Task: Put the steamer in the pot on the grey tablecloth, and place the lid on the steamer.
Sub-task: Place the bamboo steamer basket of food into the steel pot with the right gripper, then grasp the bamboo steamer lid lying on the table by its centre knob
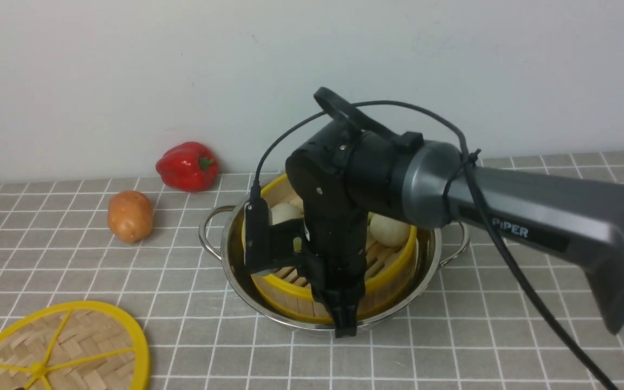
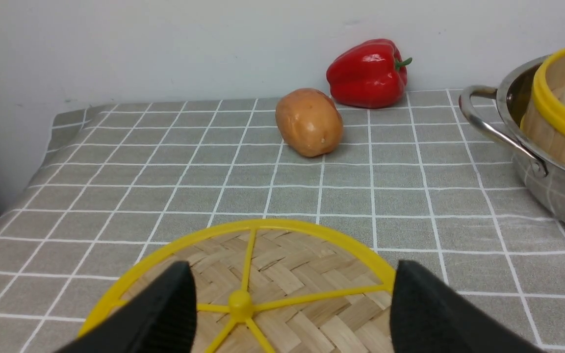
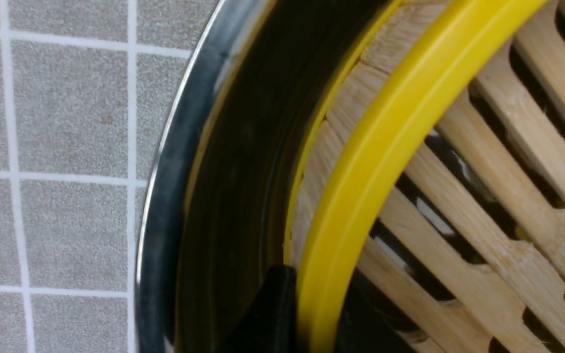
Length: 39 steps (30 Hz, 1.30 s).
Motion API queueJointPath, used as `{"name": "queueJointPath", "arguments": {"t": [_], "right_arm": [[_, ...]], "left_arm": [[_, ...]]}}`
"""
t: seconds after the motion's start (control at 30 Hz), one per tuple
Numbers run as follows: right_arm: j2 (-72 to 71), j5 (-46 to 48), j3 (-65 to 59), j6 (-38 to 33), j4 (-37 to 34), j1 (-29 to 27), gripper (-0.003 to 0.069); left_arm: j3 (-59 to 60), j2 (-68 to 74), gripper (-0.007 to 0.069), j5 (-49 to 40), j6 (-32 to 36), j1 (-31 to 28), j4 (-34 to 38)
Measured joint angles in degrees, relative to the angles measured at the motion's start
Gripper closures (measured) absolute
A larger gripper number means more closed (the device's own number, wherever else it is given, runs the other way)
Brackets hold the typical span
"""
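The steamer point(image 1: 285, 303), with pale buns point(image 1: 389, 230) on its slats, sits inside the steel pot point(image 1: 234, 271) on the grey tablecloth point(image 1: 453, 336). My right gripper point(image 1: 344, 325) points down at the steamer's near rim. In the right wrist view its fingers point(image 3: 272, 314) straddle the yellow rim point(image 3: 385, 157), one outside the wall and one inside, closed on it. The lid point(image 1: 57, 346) lies flat on the cloth at the front left. In the left wrist view my left gripper point(image 2: 292, 314) hangs open just above the lid point(image 2: 282, 274), fingers point(image 2: 165, 314) wide apart.
A red bell pepper point(image 1: 187, 165) and a potato point(image 1: 130, 215) lie at the back left near the wall. The pot's wire handles point(image 1: 209, 230) stick out at both sides. The right arm point(image 1: 534, 227) reaches across from the right.
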State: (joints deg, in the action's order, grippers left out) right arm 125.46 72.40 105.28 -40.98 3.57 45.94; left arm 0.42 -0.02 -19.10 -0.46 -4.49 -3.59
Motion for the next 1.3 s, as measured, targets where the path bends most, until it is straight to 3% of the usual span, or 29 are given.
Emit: {"name": "queueJointPath", "arguments": {"t": [0.23, 0.37, 0.5, 0.67, 0.9, 1.13, 1.3], "right_arm": [[0.0, -0.2, 0.0, 1.1, 0.8, 0.0, 0.0568], [0.0, -0.5, 0.4, 1.4, 0.9, 0.0, 0.0466], [-0.2, -1.4, 0.6, 1.9, 2.1, 0.0, 0.0295], [-2.6, -1.3, 0.6, 5.0, 4.8, 0.0, 0.0221], [-10.3, -1.6, 1.6, 8.5, 6.6, 0.0, 0.0264], [-17.0, -1.9, 4.7, 11.9, 0.7, 0.0, 0.0414], [-18.2, -1.9, 5.0, 15.8, -0.1, 0.0, 0.0482]], "left_arm": [[0.0, 0.0, 0.0132, 0.0, 0.0, 0.0, 0.0], [0.0, 0.0, 0.0132, 0.0, 0.0, 0.0, 0.0], [0.0, 0.0, 0.0132, 0.0, 0.0, 0.0, 0.0], [0.0, 0.0, 0.0132, 0.0, 0.0, 0.0, 0.0], [0.0, 0.0, 0.0132, 0.0, 0.0, 0.0, 0.0], [0.0, 0.0, 0.0132, 0.0, 0.0, 0.0, 0.0], [0.0, 0.0, 0.0132, 0.0, 0.0, 0.0, 0.0]]}}
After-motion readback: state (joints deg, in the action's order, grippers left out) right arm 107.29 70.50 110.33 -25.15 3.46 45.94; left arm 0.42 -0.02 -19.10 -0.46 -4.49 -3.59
